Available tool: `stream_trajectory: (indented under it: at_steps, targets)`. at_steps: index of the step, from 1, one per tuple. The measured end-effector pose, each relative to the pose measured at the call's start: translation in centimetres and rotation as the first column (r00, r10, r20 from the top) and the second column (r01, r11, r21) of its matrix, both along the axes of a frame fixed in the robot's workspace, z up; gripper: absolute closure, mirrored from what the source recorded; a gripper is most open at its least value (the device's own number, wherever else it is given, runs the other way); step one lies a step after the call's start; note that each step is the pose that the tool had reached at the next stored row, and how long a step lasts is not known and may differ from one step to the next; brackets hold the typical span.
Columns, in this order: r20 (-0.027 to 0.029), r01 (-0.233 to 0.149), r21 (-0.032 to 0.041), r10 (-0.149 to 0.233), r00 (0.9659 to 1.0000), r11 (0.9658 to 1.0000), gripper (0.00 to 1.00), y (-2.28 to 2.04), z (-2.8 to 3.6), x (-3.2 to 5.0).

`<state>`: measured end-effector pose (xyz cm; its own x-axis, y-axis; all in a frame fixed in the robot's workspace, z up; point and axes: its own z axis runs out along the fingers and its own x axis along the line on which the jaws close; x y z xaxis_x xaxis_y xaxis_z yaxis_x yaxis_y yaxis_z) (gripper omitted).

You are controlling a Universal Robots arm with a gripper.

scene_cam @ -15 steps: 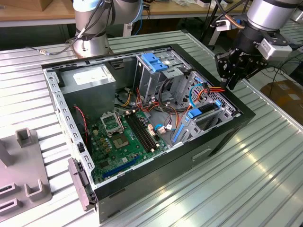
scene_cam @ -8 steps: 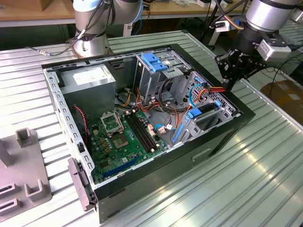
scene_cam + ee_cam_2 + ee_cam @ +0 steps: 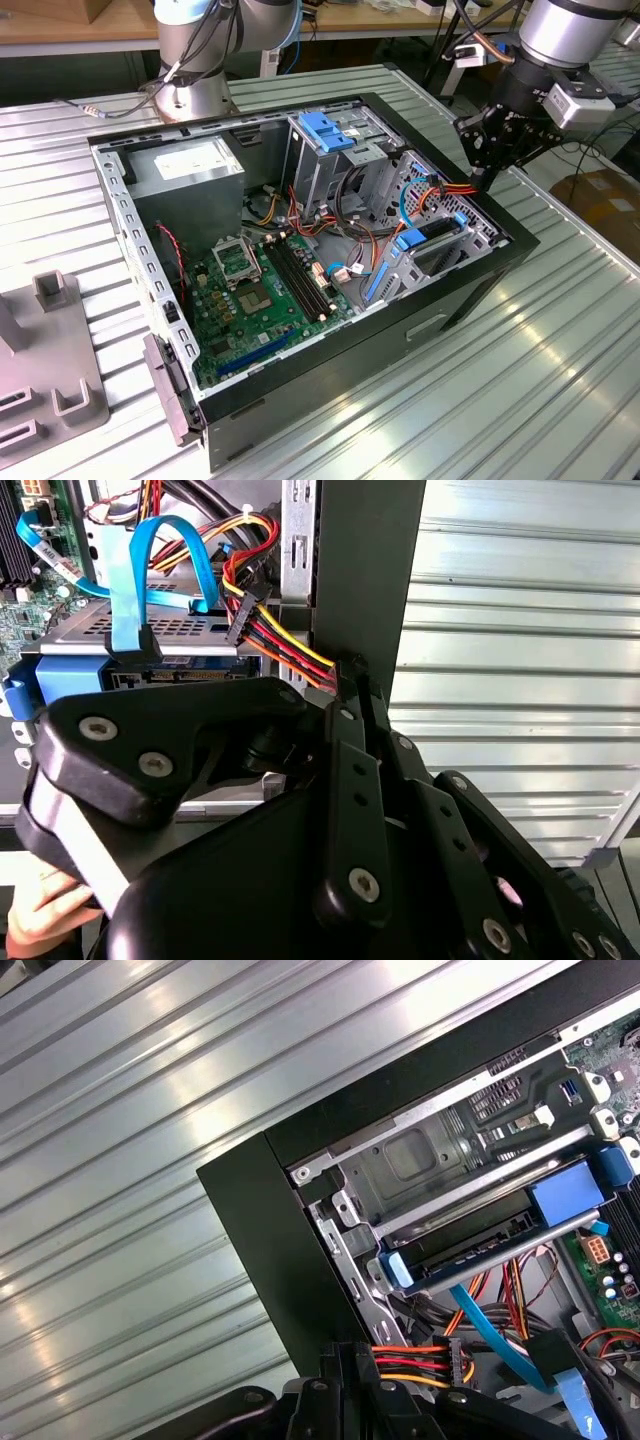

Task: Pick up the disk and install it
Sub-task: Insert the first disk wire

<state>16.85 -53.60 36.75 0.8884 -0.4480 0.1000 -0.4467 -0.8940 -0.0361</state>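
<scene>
Exterior view, disk (image 3: pixel 430 248) flat in corner bay (image 3: pixel 482 232), tabbed end facing inward, gripper (image 3: pixel 487 182) closed on coloured wires

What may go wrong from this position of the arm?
The black pincer holds the red, yellow and orange wire bundle, so it may snag. The flat blue ribbon cable loops close to the dark grey disk with blue rails, and could catch too.

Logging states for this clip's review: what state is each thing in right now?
Disk: seated in the drive bay between its blue rails, not held.
End effector: shut on the coloured wires, hovering at the case's corner.
Computer case: lying on its side, side panel off.
</scene>
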Motion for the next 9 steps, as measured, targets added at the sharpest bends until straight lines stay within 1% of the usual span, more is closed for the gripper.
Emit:
stream_trajectory:
  at_steps: [9]
  targets:
    - [0.0, 0.0, -0.0013, 0.0, 1.0, 1.0, 0.83, 0.0, -0.02, 0.0]
